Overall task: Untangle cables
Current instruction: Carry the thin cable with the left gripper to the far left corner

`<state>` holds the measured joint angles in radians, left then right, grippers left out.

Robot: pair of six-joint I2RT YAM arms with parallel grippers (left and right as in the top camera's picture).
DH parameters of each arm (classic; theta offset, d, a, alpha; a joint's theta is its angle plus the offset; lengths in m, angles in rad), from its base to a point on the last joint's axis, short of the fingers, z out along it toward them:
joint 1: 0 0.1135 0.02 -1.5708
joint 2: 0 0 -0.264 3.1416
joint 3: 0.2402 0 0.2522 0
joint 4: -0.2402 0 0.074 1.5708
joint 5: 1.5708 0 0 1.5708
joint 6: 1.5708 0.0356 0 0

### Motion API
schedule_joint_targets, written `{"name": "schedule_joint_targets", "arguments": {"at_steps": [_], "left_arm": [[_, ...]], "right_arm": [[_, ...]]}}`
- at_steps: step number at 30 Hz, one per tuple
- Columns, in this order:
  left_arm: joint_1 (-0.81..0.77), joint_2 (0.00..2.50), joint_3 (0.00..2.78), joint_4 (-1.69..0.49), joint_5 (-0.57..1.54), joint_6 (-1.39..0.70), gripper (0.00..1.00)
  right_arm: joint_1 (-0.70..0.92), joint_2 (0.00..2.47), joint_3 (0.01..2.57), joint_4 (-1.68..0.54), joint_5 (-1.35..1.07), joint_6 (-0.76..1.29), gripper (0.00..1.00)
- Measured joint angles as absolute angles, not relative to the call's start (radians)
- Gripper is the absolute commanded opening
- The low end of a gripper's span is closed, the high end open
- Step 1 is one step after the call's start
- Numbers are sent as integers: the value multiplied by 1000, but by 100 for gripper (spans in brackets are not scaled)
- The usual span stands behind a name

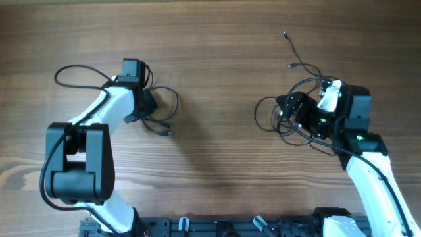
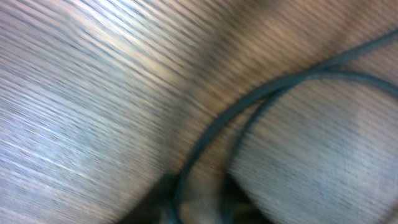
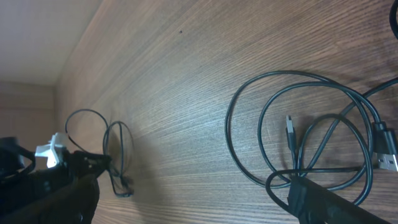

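The cables lie in two groups on the desk (image 1: 217, 52). A single cable (image 1: 177, 105) sits at 9 o'clock from the desk's centre. Its thin loop spreads toward 3 o'clock from the left end effector (image 1: 150, 104), and its plug (image 1: 168, 133) lies at 5 o'clock of that tool. The left wrist view is badly blurred. It shows two strands (image 2: 261, 93) crossing just above dark fingers (image 2: 155, 202), so I cannot tell whether this end effector is released or clenched.

The bunch (image 1: 271, 116) of overlapping loops lies at 3 o'clock on the desk. One strand (image 1: 294, 47) trails off toward 12 o'clock. The right end effector (image 1: 289, 108) is released, its jaws wide and high over the bunch. In the right wrist view one finger (image 3: 323, 202) appears at the loops' near edge, with a plug (image 3: 289, 127) inside the rings.
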<state>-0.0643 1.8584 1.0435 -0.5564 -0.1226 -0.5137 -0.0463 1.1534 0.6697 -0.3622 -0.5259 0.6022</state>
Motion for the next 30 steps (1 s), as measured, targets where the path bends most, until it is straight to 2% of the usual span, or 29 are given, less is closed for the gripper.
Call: {"name": "schedule_joint_targets", "arguments": {"at_steps": [4,8,17,22,30], "left_arm": [[-56,1856,1040,-523,-131,-545,4],[-22,1885,1113,-588,-133,-564,4],[215,1915,1348,-613,-160,-561,4],[316,1915,1409,-446,-160,-543,4],[490,1921,1419,-28,-165,-540,4]], "right_arm": [[-46,1153,670,-362,-526,602,100],[-46,1153,670,-362,-526,602,100],[-46,1153,670,-362,-526,602,100],[-46,1153,670,-362,-526,602,100],[-46,1153,670,-361,-526,602,100]]}}
